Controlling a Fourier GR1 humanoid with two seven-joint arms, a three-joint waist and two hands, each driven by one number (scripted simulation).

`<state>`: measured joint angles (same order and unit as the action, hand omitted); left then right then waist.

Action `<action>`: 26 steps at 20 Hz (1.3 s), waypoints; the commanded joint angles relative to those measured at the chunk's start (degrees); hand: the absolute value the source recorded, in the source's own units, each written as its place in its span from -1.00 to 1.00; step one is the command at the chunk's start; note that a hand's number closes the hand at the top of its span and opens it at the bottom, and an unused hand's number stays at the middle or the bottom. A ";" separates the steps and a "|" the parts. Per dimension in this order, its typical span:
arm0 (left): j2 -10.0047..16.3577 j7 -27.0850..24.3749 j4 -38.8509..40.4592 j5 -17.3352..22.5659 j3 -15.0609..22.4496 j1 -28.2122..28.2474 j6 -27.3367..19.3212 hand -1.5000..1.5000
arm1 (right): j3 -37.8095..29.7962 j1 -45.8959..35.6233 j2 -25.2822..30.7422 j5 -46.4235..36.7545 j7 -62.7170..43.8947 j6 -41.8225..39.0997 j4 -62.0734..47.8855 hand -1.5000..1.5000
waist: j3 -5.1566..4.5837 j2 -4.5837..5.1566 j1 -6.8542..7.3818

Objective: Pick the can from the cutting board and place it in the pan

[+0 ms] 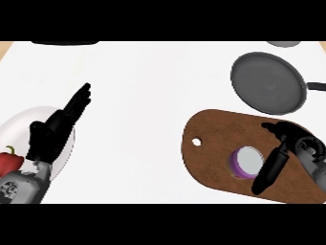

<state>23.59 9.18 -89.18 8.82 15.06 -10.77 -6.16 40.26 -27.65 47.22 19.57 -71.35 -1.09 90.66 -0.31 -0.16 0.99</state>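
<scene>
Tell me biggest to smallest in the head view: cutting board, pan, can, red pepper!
1. cutting board
2. pan
3. can and red pepper: these look about the same size, so I won't rank them.

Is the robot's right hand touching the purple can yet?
Cannot tell. In the head view the fingers of the right hand run along the right edge of the can with no visible gap, but they might just hover above it.
</scene>
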 commanded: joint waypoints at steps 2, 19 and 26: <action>-0.01 1.12 0.34 0.39 -1.44 -1.61 0.66 0.00 | 2.10 -2.10 -0.43 0.27 -13.86 2.54 -0.01 -1.00 | 0.15 0.00 -0.95; -1.57 0.71 -2.11 -1.71 -1.97 1.98 0.93 0.00 | 6.61 -4.73 -7.00 2.15 -10.01 1.46 -3.08 1.00 | 0.25 0.04 -0.49; -2.97 1.32 0.16 -2.84 -2.09 -0.56 1.26 0.00 | 7.63 -7.92 -6.69 -3.12 -11.98 5.31 -1.92 1.00 | 0.21 0.02 -1.06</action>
<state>21.44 10.67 -89.82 6.80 12.93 -10.37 -4.78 47.39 -33.08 41.38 19.30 -70.16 2.19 88.88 -0.52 -0.61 0.08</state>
